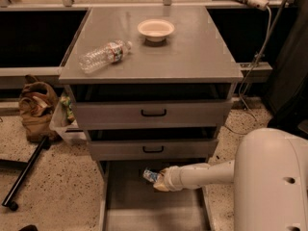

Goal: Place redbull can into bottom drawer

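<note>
Right now, from the single camera view, the robot is in the carrying-in step. Its white arm (202, 173) reaches in from the right, low in front of the grey cabinet (226, 112). The hand (157, 179) is closed around the redbull can (150, 175). The can lies tilted in the grip, its shiny end pointing left. It hangs over the back part of the bottom drawer (144, 211), just below the middle drawer (120, 150), and I judge it is not yet resting on the tray.

The bottom drawer is pulled well out toward the camera. Its grey floor shows bare in front of the hand, with low rails down each side. The next move, as I see it, calls for lowering the can onto that floor without clipping the middle drawer's front, then letting go. A slim can let go on its side may roll.

The middle drawer and the top drawer (110, 113) each stand out a little, and what they hold is hidden in shadow. Up on the counter (192, 57) a clear plastic water bottle (103, 56) lies on its side, well apart from a pale bowl (155, 29) further back.
</note>
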You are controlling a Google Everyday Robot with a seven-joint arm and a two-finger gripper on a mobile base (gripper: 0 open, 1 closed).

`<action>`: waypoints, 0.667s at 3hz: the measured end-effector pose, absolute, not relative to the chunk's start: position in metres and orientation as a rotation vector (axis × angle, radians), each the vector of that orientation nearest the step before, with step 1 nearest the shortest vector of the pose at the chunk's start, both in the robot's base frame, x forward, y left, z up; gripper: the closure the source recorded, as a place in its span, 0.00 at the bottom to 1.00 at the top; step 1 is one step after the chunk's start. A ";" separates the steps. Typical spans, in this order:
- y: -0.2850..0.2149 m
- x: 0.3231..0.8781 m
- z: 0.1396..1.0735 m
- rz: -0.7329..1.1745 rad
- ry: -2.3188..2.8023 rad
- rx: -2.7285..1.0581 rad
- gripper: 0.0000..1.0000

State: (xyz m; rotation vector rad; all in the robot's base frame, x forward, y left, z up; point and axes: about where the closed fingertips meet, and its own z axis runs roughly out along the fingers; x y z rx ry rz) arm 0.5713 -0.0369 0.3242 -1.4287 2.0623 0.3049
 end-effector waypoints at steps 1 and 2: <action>-0.042 0.555 0.291 0.352 2.125 -1.346 1.00; -0.042 0.555 0.291 0.352 2.125 -1.346 1.00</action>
